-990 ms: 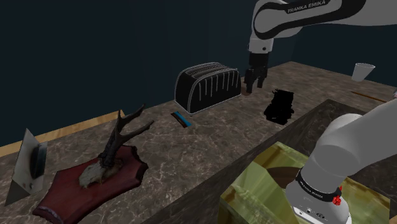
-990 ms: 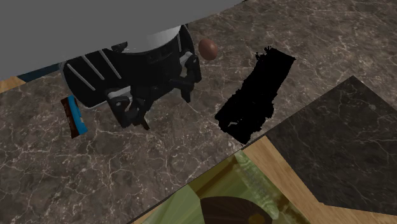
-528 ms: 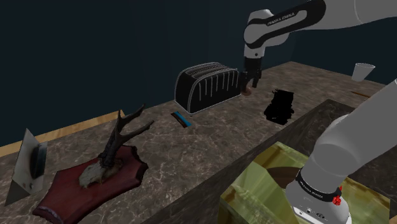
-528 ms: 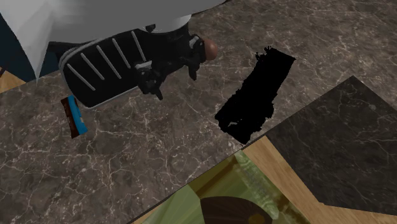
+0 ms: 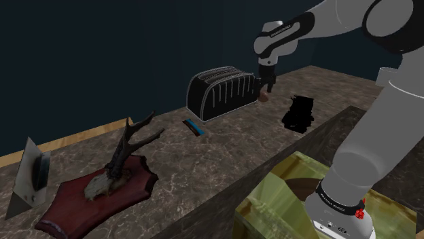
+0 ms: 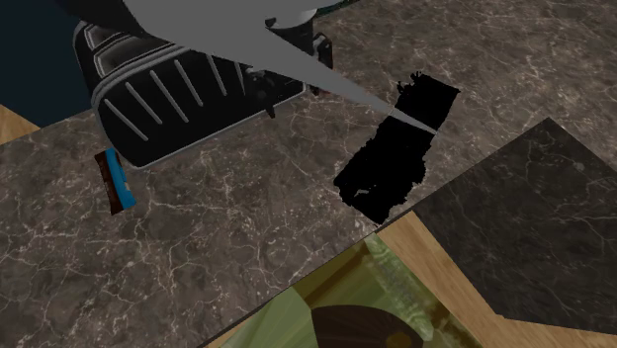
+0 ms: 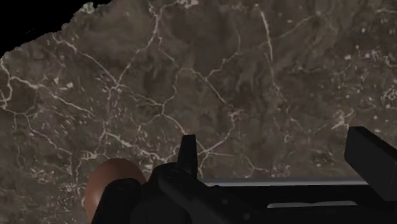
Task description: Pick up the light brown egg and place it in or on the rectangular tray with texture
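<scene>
The hand [image 7: 277, 143] is spread wide and holds nothing. In the wrist view its two black fingers [image 7: 186, 153] stand well apart over bare dark marbled counter [image 7: 254, 76]. The light brown egg [image 7: 107, 186] lies on the counter just outside one finger, not between the two. In the shoulder view the hand [image 5: 267, 87] hangs low over the egg [image 5: 262, 98], which sits just beside the right end of a black toaster [image 5: 221, 92] with grey slots. Whether a finger touches the egg is hard to tell.

Near the egg, toward the shoulder view's right, lies a flat, ragged black shape that appears to be the tray [image 5: 297, 113]. To the toaster's left and nearer lies a small blue bar [image 5: 194, 127]. Nearer still is an antler mount [image 5: 102, 182] on a red plaque.
</scene>
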